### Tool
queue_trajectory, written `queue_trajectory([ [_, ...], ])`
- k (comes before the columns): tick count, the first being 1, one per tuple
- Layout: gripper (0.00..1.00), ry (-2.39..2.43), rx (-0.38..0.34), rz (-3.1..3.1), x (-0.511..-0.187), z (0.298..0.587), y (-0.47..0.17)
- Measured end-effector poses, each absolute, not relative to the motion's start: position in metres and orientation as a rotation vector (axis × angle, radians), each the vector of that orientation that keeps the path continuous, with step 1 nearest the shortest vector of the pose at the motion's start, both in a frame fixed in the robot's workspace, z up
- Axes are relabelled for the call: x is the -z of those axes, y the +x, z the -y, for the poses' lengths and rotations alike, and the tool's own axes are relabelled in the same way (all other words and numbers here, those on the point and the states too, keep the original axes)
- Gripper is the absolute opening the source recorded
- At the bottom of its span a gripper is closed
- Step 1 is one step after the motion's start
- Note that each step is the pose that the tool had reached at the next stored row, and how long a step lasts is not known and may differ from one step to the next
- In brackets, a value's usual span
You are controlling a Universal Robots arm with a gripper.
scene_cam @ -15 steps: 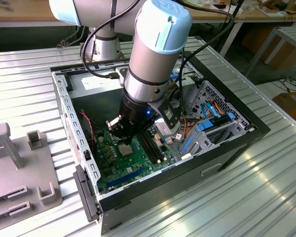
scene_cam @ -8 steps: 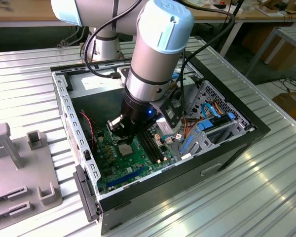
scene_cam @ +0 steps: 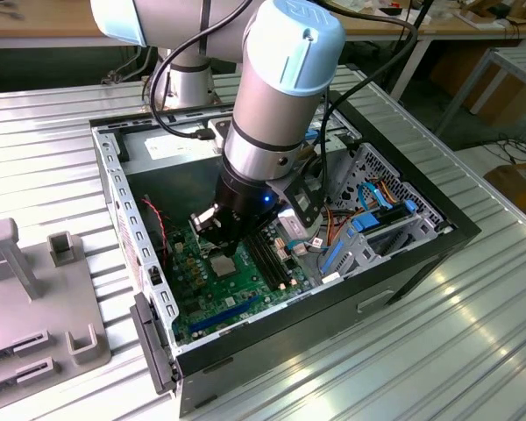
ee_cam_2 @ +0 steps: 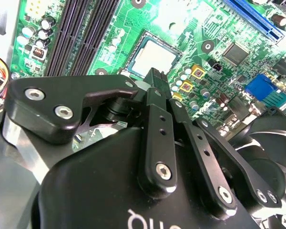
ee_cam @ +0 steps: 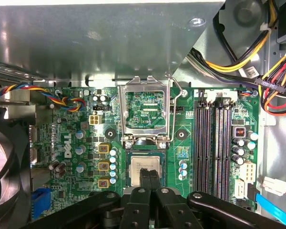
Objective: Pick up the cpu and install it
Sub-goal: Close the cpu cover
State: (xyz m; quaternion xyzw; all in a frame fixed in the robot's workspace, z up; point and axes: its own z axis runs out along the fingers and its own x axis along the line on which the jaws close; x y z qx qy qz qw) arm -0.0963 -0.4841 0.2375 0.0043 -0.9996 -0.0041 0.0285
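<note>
- We see the thin square silver-grey cpu (ee_cam: 145,161) lying flat on the green motherboard (ee_cam: 76,138).
- Our black gripper (ee_cam: 149,171) hangs over its edge, fingers (ee_cam: 144,179) pressed together, gripping nothing.

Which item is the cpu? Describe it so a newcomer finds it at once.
Inside the open computer case, find the green motherboard. Next to its flipped-open metal frame lies the cpu, by the gripper: a flat, plain silver-grey square, solid where the frame is open.
</note>
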Motion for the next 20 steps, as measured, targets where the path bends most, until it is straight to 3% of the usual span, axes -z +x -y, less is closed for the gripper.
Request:
queue_trajectory([
  [20,0.11,0.092,0.017,3.082,-0.2405,0.4834,-0.0869],
])
